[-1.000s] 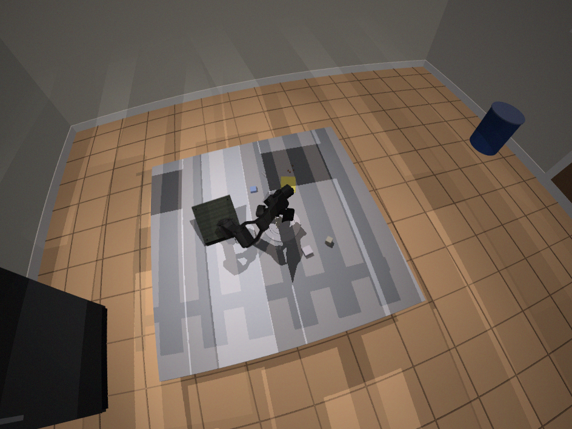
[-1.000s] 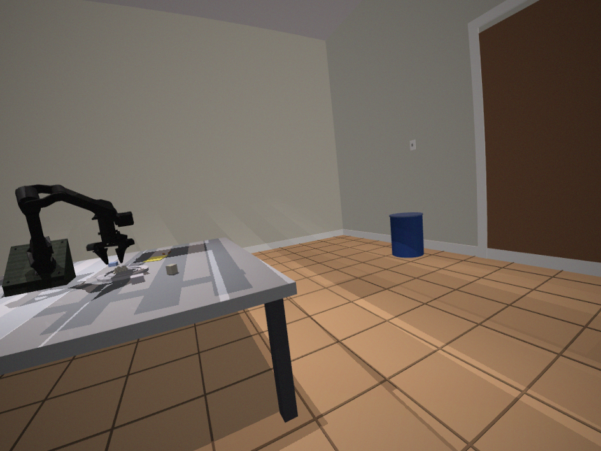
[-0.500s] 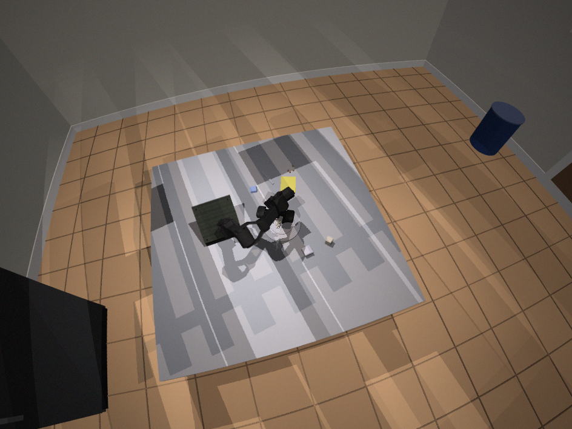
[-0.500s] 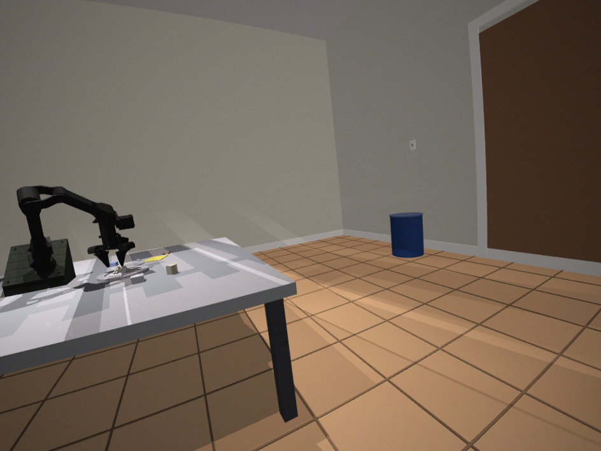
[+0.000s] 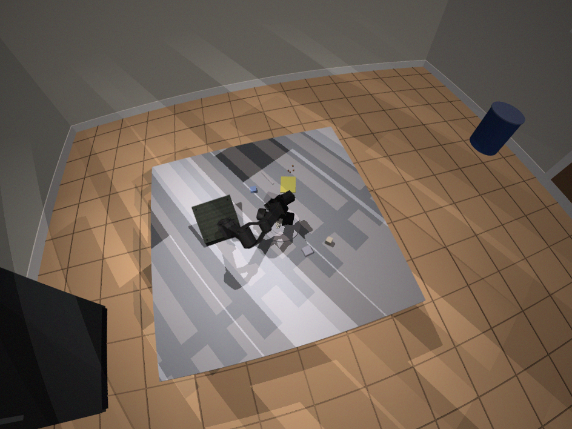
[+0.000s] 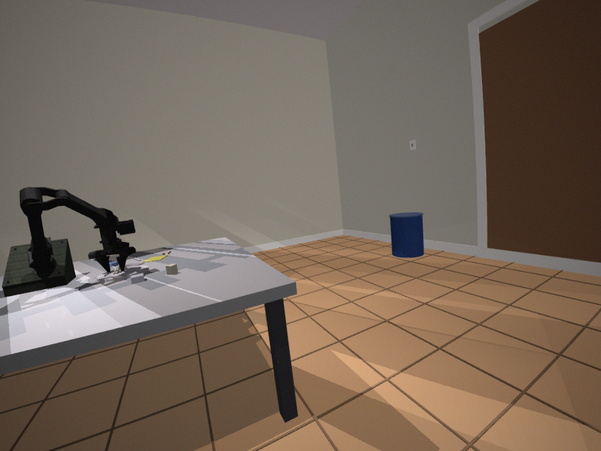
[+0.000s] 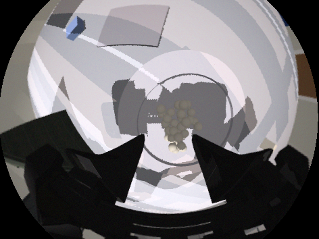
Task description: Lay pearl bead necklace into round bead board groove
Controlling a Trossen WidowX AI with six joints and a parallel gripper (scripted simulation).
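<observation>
The black two-fingered end effector (image 6: 115, 271) (image 7: 169, 138) points down, fingers parted, gripping nothing. Just beyond its tips in the wrist view, the cream pearl bead necklace (image 7: 180, 121) lies bunched inside the dark circular groove of the pale round bead board (image 7: 126, 101). At eleven o'clock sits a small blue block (image 7: 74, 28).

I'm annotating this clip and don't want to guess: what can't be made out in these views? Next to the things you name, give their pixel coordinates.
- Necklace (image 5: 278, 225) (image 6: 116, 269) (image 7: 179, 121): bead order unreadable in wrist view, since beads overlap.
- Board's groove (image 7: 232, 113): lower part in wrist view, partly behind the fingers.
- Yellow square (image 5: 288, 184) (image 6: 155, 258): not visible in wrist view, out of frame.
- Black furniture (image 5: 50, 355): cut off by top view's left edge.
</observation>
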